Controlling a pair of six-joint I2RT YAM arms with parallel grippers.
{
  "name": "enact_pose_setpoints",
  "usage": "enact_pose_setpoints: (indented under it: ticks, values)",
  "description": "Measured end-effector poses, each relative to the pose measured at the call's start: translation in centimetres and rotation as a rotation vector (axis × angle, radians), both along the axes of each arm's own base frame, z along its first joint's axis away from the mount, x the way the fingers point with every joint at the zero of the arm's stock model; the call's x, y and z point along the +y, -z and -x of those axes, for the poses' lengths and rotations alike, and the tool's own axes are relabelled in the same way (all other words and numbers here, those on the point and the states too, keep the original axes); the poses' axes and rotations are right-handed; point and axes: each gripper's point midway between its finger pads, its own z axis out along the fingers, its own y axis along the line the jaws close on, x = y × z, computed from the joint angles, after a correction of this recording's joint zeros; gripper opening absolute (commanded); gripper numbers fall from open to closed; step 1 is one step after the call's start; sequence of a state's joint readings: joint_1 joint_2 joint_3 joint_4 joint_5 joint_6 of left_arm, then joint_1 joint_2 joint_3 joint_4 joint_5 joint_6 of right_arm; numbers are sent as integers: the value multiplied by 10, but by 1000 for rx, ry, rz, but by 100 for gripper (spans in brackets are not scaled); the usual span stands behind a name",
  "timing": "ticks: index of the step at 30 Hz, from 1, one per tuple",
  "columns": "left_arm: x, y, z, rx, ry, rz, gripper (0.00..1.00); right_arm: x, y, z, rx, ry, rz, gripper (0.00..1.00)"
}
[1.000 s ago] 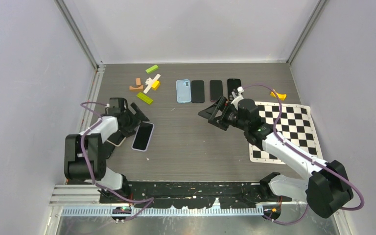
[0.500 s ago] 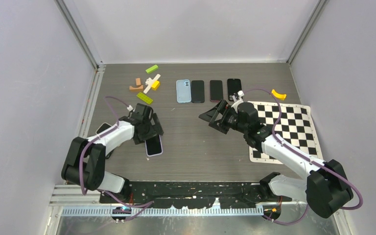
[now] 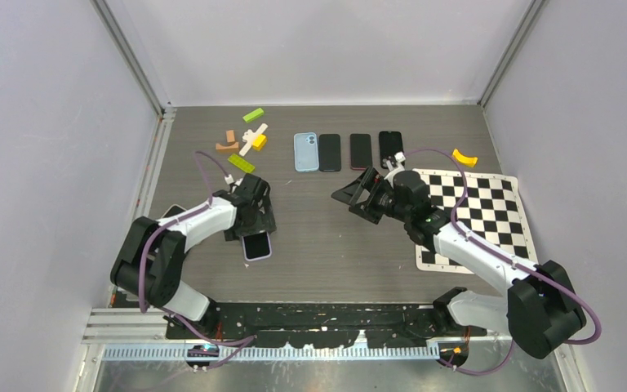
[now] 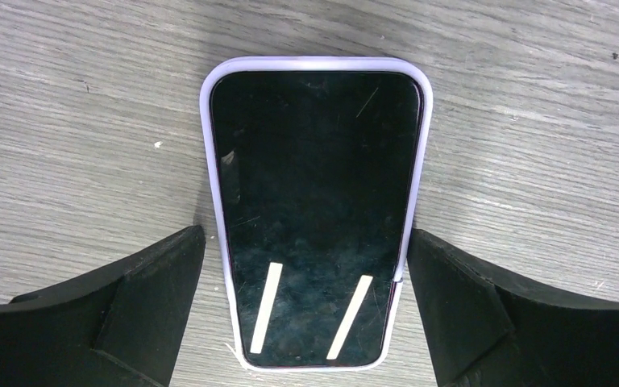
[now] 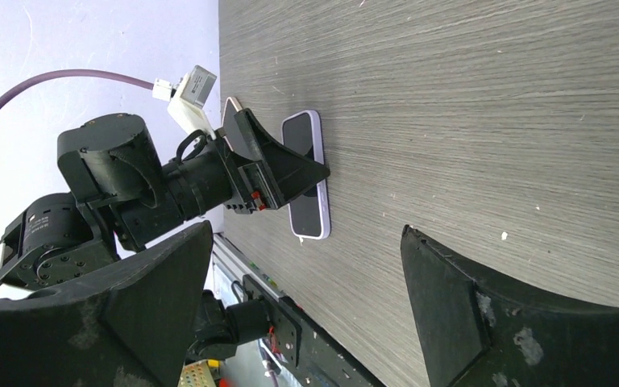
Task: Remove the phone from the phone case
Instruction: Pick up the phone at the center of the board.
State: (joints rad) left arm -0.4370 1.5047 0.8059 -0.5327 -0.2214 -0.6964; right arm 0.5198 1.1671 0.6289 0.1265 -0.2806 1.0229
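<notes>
- Flat handset [image 3: 171,213], by the table's left edge, mostly hidden under the left arm.
- Loose toy blocks [image 3: 243,140], green, brown, white and yellow, scattered toward the far left corner, the nearest green one close to the left gripper.
- Phone [image 4: 314,177], screen up, black glass, lying flat on the left half of the table, nearer the front edge than the blocks are.
- Phone case [image 4: 207,105], lilac, its rim wrapping the phone all round; the phone sits fully inside it.
- Row of four handsets [image 3: 345,151], side by side near the middle of the far edge; the leftmost shows a pale blue back.
- Checkerboard mat [image 3: 490,214], black and white, against the right edge.
- Yellow curved piece [image 3: 464,157], toward the far right corner, just beyond the mat.
- Left gripper [image 4: 306,242]: jaws spread wide, one finger [image 4: 129,298] on each side of the phone's middle, nothing clamped; the right-hand finger is just beside the case rim, contact not clear.
- Right gripper [image 5: 306,234]: jaws spread wide, empty, raised above the middle of the table, pointing toward the left arm.
</notes>
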Motion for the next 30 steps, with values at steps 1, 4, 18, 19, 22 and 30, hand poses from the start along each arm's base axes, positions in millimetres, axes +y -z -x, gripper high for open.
enact_pose_setpoints:
  ticks: [1, 4, 18, 19, 22, 30]
  values:
    - [0, 0, 0, -1, -1, -4, 99, -1, 0, -1, 0, 4, 3, 96]
    - [2, 1, 0, -1, -4, -11, 92, -2, 2, -2, 0, 14, 13, 99]
    - [0, -1, -2, 3, -4, -7, 27, -12, 17, -4, 3, 47, 92, 92]
    - [-1, -1, -2, 2, -2, -5, 22, -12, 19, -2, 10, 48, 100, 91]
    - [-4, -3, 1, 8, 5, 20, 3, -10, 22, 5, 21, 39, 121, 90]
    - [-33, -57, 3, -107, 54, 229, 0, 25, 14, 45, -28, -60, 142, 88]
